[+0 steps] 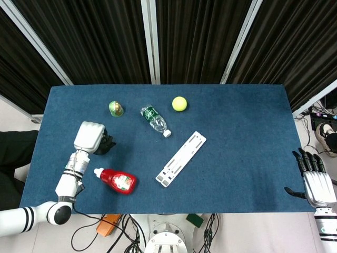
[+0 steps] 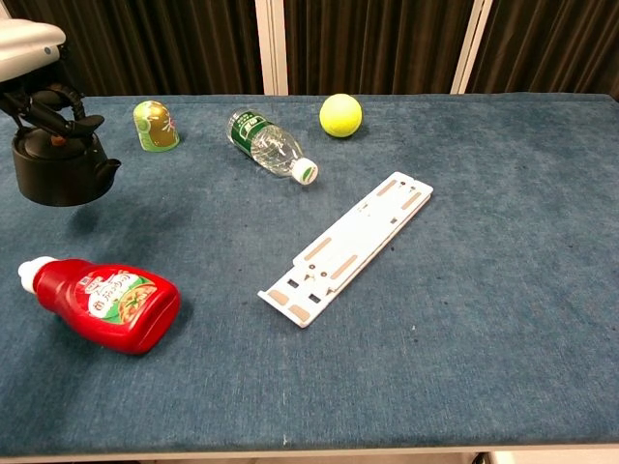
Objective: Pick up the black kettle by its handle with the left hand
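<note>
The black kettle [image 2: 60,172] hangs just above the blue table at the far left, a shadow on the cloth below it. My left hand [image 2: 31,60] grips its arched handle from above; in the head view the left hand [image 1: 90,137] covers most of the kettle [image 1: 107,144], so only a dark edge shows. My right hand [image 1: 316,181] rests past the table's near right corner with its fingers spread and nothing in it.
A red ketchup bottle [image 2: 104,303] lies on its side just in front of the kettle. A green egg-shaped toy [image 2: 155,126], a lying water bottle [image 2: 270,145] and a yellow ball [image 2: 340,114] sit along the back. A white slotted plate [image 2: 347,246] lies mid-table.
</note>
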Action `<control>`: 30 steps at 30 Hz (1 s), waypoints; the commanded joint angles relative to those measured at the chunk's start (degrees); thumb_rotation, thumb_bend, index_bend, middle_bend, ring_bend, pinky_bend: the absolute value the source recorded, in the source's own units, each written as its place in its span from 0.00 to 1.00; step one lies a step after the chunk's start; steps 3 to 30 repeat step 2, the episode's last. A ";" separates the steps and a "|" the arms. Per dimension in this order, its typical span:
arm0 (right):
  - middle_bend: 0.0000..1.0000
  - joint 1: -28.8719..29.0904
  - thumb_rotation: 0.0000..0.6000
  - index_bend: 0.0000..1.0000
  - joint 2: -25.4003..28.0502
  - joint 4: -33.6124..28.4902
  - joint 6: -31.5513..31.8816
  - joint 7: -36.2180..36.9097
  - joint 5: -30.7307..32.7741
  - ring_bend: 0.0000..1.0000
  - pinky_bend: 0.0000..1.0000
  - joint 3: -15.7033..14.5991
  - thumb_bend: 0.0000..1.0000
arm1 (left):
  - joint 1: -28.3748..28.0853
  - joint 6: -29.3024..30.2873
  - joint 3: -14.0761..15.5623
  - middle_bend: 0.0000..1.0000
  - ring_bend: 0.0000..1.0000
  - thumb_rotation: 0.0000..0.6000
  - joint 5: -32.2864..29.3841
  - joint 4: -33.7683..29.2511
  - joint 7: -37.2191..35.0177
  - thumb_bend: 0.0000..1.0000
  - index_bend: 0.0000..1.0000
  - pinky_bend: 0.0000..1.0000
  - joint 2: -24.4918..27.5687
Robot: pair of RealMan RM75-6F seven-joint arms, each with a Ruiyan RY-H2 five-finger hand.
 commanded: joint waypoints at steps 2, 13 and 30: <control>0.00 0.02 1.00 0.00 0.00 0.05 -0.09 0.04 0.01 0.00 0.00 0.01 0.04 | 0.13 0.48 -0.15 1.00 1.00 0.89 0.05 -0.18 0.69 0.42 1.00 0.67 -0.04; 0.00 0.02 1.00 0.00 0.00 0.05 -0.09 0.04 0.01 0.00 0.00 0.01 0.04 | 0.13 0.48 -0.15 1.00 1.00 0.89 0.05 -0.18 0.69 0.42 1.00 0.67 -0.04; 0.00 0.02 1.00 0.00 0.00 0.05 -0.09 0.04 0.01 0.00 0.00 0.01 0.04 | 0.13 0.48 -0.15 1.00 1.00 0.89 0.05 -0.18 0.69 0.42 1.00 0.67 -0.04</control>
